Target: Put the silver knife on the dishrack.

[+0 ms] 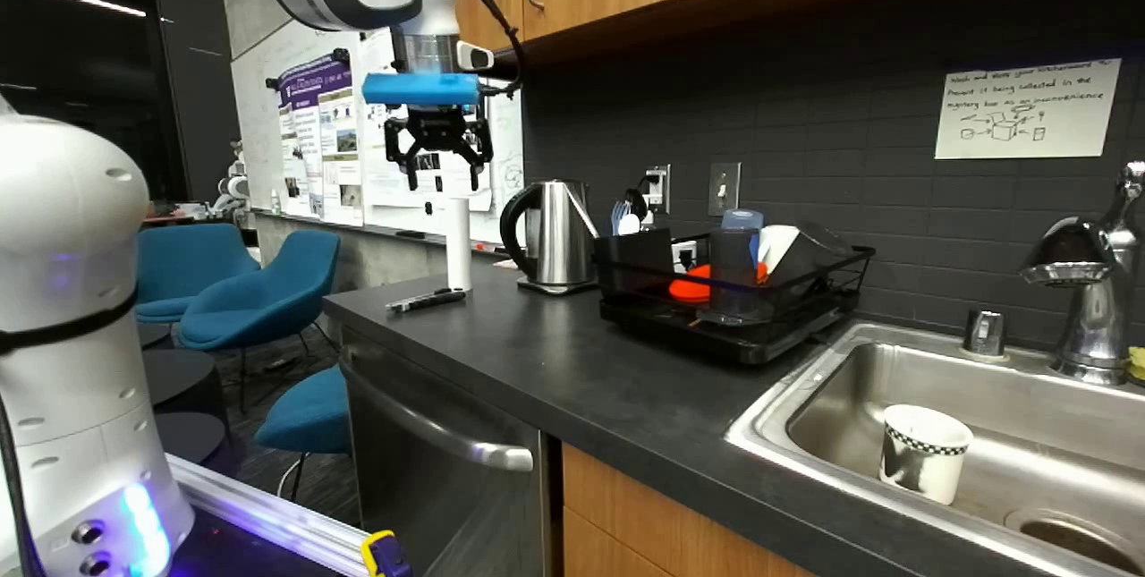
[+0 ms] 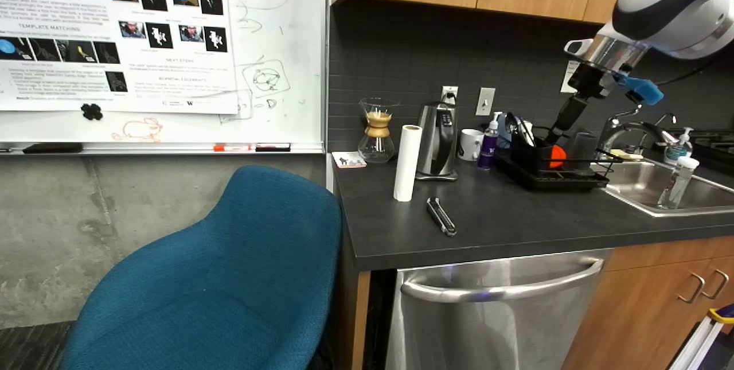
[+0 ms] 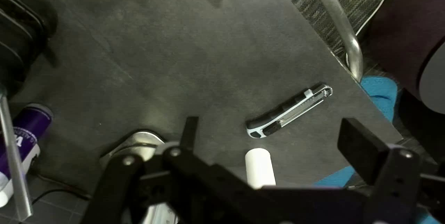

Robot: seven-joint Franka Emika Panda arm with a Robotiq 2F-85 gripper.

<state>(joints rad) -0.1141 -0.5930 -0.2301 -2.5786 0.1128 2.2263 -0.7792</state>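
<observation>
The silver-grey and black box cutter, the knife lying loose on the counter, shows in both exterior views (image 1: 427, 301) (image 2: 440, 218) and in the wrist view (image 3: 290, 113). It lies flat near the counter's end. The black wire dishrack (image 1: 751, 349) (image 2: 550, 182) stands by the sink. Its edge shows at the wrist view's left (image 3: 24, 26). My gripper (image 1: 444, 179) (image 2: 557, 129) (image 3: 271, 130) is open and empty, high above the counter. In the wrist view the box cutter appears between and beyond the widely spread fingers, apart from both.
A white upright roll (image 1: 458, 246) (image 2: 408, 163) (image 3: 260, 168) stands beside the box cutter. A steel kettle (image 1: 559, 237) (image 2: 430, 140) stands between roll and dishrack. The dishrack holds utensils, a red item (image 1: 691, 285) and cups. The sink (image 1: 859, 380) holds a mug (image 1: 923, 456).
</observation>
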